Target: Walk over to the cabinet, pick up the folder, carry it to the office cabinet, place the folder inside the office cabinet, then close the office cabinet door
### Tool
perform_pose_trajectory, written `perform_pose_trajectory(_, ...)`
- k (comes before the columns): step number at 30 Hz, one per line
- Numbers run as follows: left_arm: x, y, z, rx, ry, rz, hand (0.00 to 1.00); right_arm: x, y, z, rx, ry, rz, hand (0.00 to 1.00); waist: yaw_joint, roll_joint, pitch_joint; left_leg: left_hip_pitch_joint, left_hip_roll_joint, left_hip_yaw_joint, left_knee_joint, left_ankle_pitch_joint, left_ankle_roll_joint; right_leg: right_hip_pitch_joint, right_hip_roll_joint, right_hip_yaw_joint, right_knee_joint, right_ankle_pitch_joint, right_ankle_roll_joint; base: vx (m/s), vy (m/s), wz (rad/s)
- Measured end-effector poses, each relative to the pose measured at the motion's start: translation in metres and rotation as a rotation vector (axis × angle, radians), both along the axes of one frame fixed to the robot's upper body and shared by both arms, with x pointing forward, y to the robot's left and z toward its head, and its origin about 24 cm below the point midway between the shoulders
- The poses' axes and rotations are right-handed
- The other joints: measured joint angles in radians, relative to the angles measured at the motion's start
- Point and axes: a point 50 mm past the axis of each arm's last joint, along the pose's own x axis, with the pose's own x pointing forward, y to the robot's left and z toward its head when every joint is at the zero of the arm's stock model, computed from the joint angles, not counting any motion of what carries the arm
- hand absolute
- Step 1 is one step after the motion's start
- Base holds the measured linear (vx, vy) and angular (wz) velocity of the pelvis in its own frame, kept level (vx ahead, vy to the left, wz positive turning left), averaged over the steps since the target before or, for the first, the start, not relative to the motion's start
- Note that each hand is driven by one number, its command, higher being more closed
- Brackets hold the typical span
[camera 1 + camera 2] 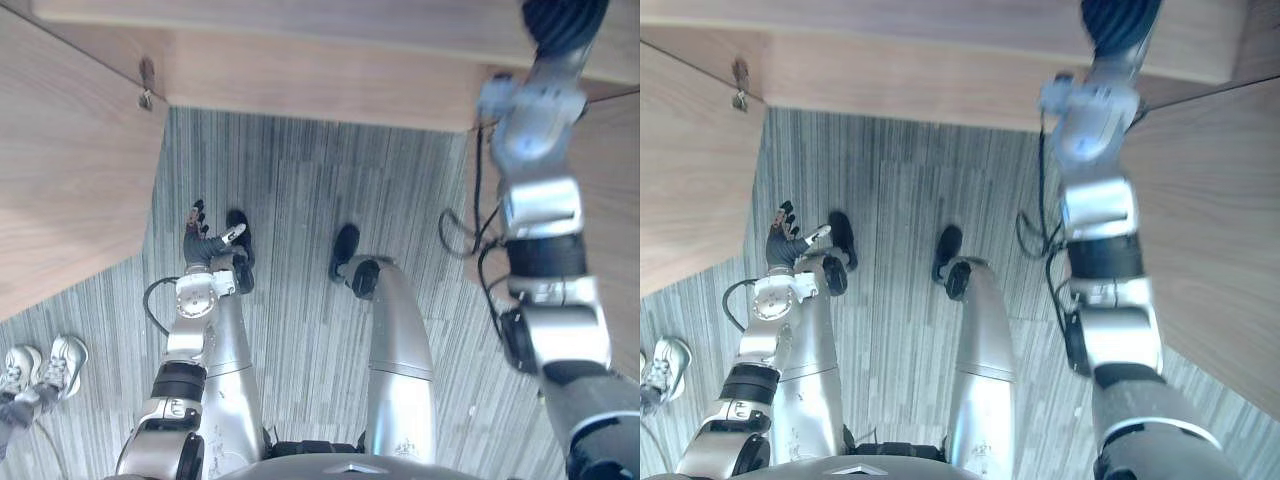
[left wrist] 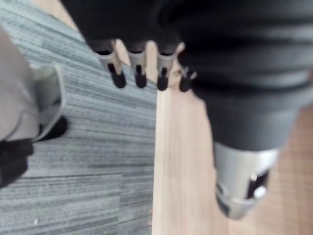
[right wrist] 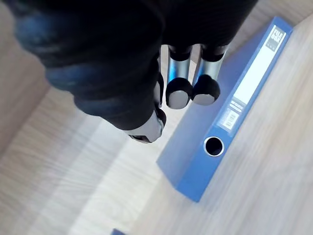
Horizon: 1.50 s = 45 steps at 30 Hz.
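Position: blue lever-arch folder [image 3: 220, 112] lies flat on light wooden cabinet surface [image 3: 274, 186] | right hand [image 3: 178, 78]: raised over folder, fingers relaxed, gripping nothing; whether fingertips touch it cannot be told | left hand [image 1: 205, 240]: hangs low above grey striped carpet floor [image 1: 300, 200], fingers straight, empty

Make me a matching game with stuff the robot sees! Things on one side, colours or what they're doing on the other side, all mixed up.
Things:
1. folder
2. floor
3. shoes
4. left robot hand

Matches:
A. white
B. open, holding nothing
C. blue
D. grey stripes

Right pairs: 1-C, 2-D, 3-A, 4-B.
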Motion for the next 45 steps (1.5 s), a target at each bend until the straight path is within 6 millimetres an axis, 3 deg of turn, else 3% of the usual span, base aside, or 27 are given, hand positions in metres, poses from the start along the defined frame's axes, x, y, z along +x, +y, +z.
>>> perform_pose_trajectory(3,-0.006,0.002,-0.009,0.033,0.04,-0.004,0.0,-0.015,0.005,-0.033,-0.024,0.04,0.038,1.0,-0.003,-0.019,-0.052,0.054,0.009,0.015,-0.007,-0.024,-0.003,0.052,0.016,0.01,-0.031,-0.002,-0.004,-0.04,0.003,-0.19)
perform_pose_trajectory(7,-0.014,0.001,-0.034,0.074,0.155,-0.027,0.0,-0.04,0.017,-0.084,-0.053,0.154,0.136,1.0,-0.01,-0.033,-0.06,0.209,0.024,0.037,-0.034,-0.055,0.001,0.218,0.022,0.004,-0.096,-0.005,0.011,0.07,0.035,-0.08)
perform_pose_trajectory(8,-0.033,0.003,-0.055,0.116,0.238,-0.043,0.0,-0.064,0.025,-0.124,-0.077,0.273,0.209,1.0,-0.022,-0.055,-0.119,0.331,0.023,0.062,-0.082,-0.071,0.007,0.346,0.024,0.007,-0.179,0.005,0.038,0.23,0.114,-0.05)
perform_pose_trajectory(11,-0.047,0.004,-0.073,0.132,0.31,-0.044,0.0,-0.075,0.032,-0.148,-0.041,0.358,0.259,1.0,-0.024,-0.08,-0.141,0.446,0.017,0.095,-0.141,-0.077,0.013,0.456,0.023,0.015,-0.26,0.019,0.049,0.15,0.094,-0.06)
perform_pose_trajectory(14,-0.064,0.004,-0.094,0.121,0.404,-0.039,0.0,-0.087,0.044,-0.18,0.024,0.495,0.317,1.0,-0.023,-0.081,-0.182,0.516,0.013,0.113,-0.196,-0.079,0.016,0.528,0.026,0.014,-0.336,0.036,0.052,0.12,0.07,-0.05)
perform_pose_trajectory(16,-0.088,0.001,-0.117,0.115,0.514,-0.04,0.0,-0.097,0.055,-0.227,0.031,0.719,0.35,1.0,-0.025,-0.08,-0.22,0.642,0.006,0.144,-0.281,-0.071,0.013,0.654,0.032,0.016,-0.443,0.07,0.062,0.18,0.048,-0.07)
perform_pose_trajectory(18,-0.104,-0.001,-0.13,0.124,0.576,-0.057,0.0,-0.107,0.054,-0.254,0.028,0.845,0.326,1.0,-0.025,-0.08,-0.261,0.702,-0.007,0.16,-0.334,-0.062,0.011,0.705,0.03,0.025,-0.494,0.084,0.069,0.19,0.019,-0.09)
perform_pose_trajectory(19,-0.118,-0.004,-0.142,0.133,0.644,-0.076,0.0,-0.112,0.052,-0.279,0.026,0.954,0.296,1.0,-0.03,-0.078,-0.294,0.752,-0.021,0.172,-0.392,-0.048,0.006,0.749,0.032,0.033,-0.557,0.106,0.072,0.18,0.007,-0.11)
perform_pose_trajectory(23,-0.133,-0.003,-0.158,0.142,0.741,-0.091,0.0,-0.118,0.045,-0.333,-0.023,1.208,0.239,1.0,-0.053,-0.064,-0.329,0.861,-0.055,0.196,-0.565,0.025,0.002,0.865,0.039,0.036,-0.76,0.199,0.078,0.12,0.004,-0.06)
perform_pose_trajectory(24,-0.134,-0.003,-0.159,0.145,0.746,-0.091,0.0,-0.118,0.044,-0.339,-0.02,1.232,0.233,1.0,-0.054,-0.063,-0.33,0.877,-0.059,0.203,-0.587,0.039,0.001,0.881,0.042,0.037,-0.788,0.217,0.078,0.08,-0.008,-0.11)
perform_pose_trajectory(25,-0.134,-0.001,-0.16,0.163,0.756,-0.096,0.0,-0.12,0.04,-0.351,0.0,1.287,0.21,0.0,-0.052,-0.06,-0.334,0.915,-0.072,0.218,-0.652,0.07,0.0,0.918,0.048,0.044,-0.864,0.257,0.079,0.06,-0.011,-0.11)
perform_pose_trajectory(28,-0.136,0.002,-0.162,0.17,0.768,-0.092,0.0,-0.126,0.035,-0.371,0.053,1.378,0.162,0.0,-0.058,-0.057,-0.346,0.98,-0.095,0.237,-0.756,0.119,-0.002,0.968,0.047,0.061,-0.948,0.301,0.078,0.03,-0.011,-0.11)
perform_pose_trajectory(31,-0.145,0.001,-0.169,0.164,0.815,-0.094,0.0,-0.144,0.025,-0.4,0.09,1.54,0.107,0.0,-0.06,-0.042,-0.38,1.056,-0.119,0.247,-0.862,0.164,-0.003,1.01,0.043,0.066,-0.995,0.321,0.078,0.0,-0.006,-0.06)
perform_pose_trajectory(34,-0.152,0.0,-0.175,0.159,0.854,-0.096,0.0,-0.16,0.018,-0.417,0.14,1.642,0.051,0.0,-0.06,-0.035,-0.409,1.108,-0.136,0.253,-0.962,0.21,-0.003,1.018,0.044,0.081,-1.017,0.329,0.08,-0.04,0.005,-0.12)
perform_pose_trajectory(37,-0.16,0.001,-0.181,0.156,0.894,-0.095,0.0,-0.17,0.012,-0.427,0.202,1.698,0.016,0.0,-0.063,-0.032,-0.413,1.15,-0.15,0.25,-1.04,0.244,-0.004,1.027,0.047,0.09,-1.037,0.332,0.081,-0.05,0.023,-0.15)
perform_pose_trajectory(45,-0.18,0.002,-0.192,0.148,0.986,-0.095,0.0,-0.184,0.011,-0.442,0.403,1.781,-0.039,0.0,-0.074,-0.038,-0.433,1.177,-0.166,0.256,-1.044,0.234,0.002,1.055,0.038,0.122,-1.061,0.335,0.086,-0.01,0.016,-0.02)
